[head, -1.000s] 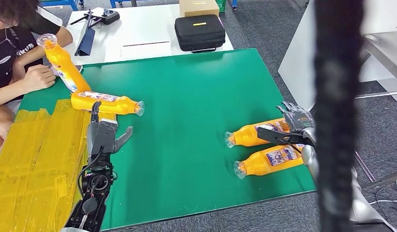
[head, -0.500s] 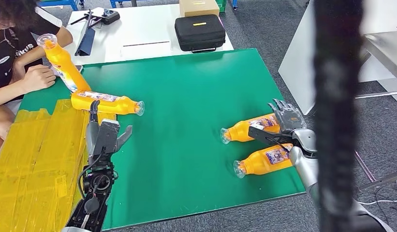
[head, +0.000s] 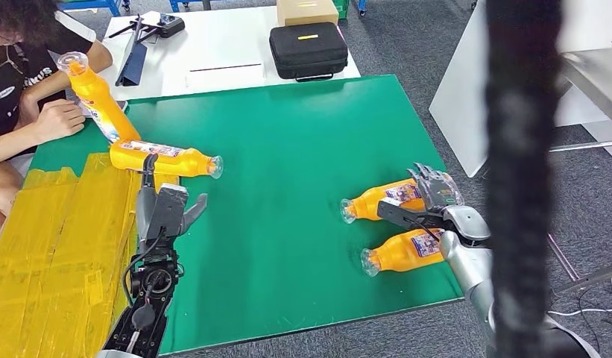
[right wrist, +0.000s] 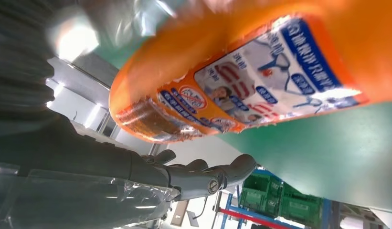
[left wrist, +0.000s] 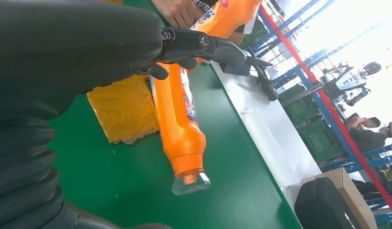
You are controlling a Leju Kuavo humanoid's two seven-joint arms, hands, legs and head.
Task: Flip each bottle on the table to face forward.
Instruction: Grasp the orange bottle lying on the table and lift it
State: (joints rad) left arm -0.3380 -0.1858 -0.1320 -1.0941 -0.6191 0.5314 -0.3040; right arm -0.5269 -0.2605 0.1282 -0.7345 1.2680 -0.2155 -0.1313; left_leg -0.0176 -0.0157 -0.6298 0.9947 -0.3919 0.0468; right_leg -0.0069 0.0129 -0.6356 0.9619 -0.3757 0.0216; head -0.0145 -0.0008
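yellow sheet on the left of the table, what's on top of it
The base of a lying bottle rests on the yellow sheet's far edge, neck out over the green table. The left hand and arm hang above the sheet, covering part of it.

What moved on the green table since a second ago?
The right hand slid leftward, toward the middle of the green table, and pushed the farther of the two orange bottles by it slightly left. The left hand crept slightly forward toward the lying bottle. That bottle and the one standing by the person's hand stayed put.
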